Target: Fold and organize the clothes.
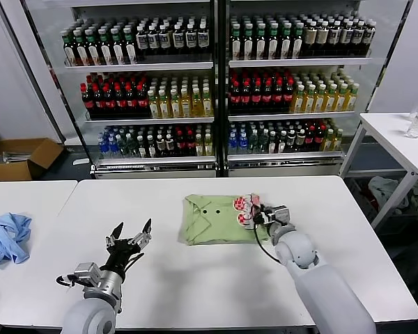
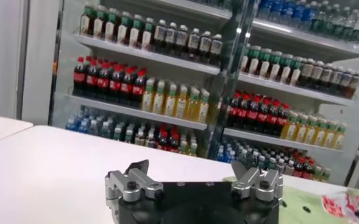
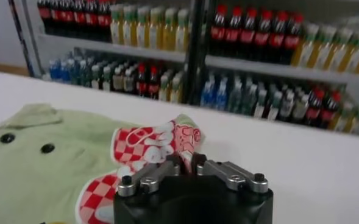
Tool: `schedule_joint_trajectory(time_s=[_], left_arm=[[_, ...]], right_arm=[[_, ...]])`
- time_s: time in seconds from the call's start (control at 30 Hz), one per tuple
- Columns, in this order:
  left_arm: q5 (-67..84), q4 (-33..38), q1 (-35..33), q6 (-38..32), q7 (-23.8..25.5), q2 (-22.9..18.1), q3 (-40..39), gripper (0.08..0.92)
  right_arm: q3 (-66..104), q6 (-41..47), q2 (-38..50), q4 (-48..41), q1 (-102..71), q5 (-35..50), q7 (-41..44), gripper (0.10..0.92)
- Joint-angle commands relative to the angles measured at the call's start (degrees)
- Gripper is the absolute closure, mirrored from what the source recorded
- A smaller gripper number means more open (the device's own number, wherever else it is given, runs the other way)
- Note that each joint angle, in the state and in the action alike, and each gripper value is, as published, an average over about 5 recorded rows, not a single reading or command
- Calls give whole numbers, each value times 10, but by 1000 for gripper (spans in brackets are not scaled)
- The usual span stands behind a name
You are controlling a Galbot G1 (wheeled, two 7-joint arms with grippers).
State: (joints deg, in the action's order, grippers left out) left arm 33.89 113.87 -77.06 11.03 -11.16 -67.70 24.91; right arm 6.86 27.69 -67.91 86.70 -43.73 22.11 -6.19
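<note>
One polo shirt (image 1: 216,219) on table (image 1: 195,278); right claw (image 1: 263,215) pinching its edge; left claw (image 1: 129,236) spread wide, empty.

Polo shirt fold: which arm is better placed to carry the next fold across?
The right. Its claw is shut on the green polo shirt, pinching the checkered-print edge on the shirt's right side. The left claw hangs open above bare table, clear of the shirt.

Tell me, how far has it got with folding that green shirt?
Well along, it seems. The green shirt already lies as a compact folded bundle on the white table. In hand: the right hand is pinching the edge with the red checkered print. The left hand waits open, off the cloth. Left: finishing this fold and tidying it.
</note>
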Motion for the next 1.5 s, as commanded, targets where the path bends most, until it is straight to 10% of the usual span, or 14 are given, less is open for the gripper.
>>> schedule_joint_trajectory(time_s=[0.03, 0.67, 1.5], left_arm=[[-57, 5, -14, -14, 7, 0, -4, 177], [-94, 37, -79, -37, 15, -16, -8, 177], [-129, 66, -113, -68, 26, -20, 7, 177]], right_arm=[[43, -226, 43, 59, -86, -87, -16, 749], [193, -250, 30, 318, -396, -105, -40, 225], [180, -223, 13, 343, -407, -94, -76, 203]])
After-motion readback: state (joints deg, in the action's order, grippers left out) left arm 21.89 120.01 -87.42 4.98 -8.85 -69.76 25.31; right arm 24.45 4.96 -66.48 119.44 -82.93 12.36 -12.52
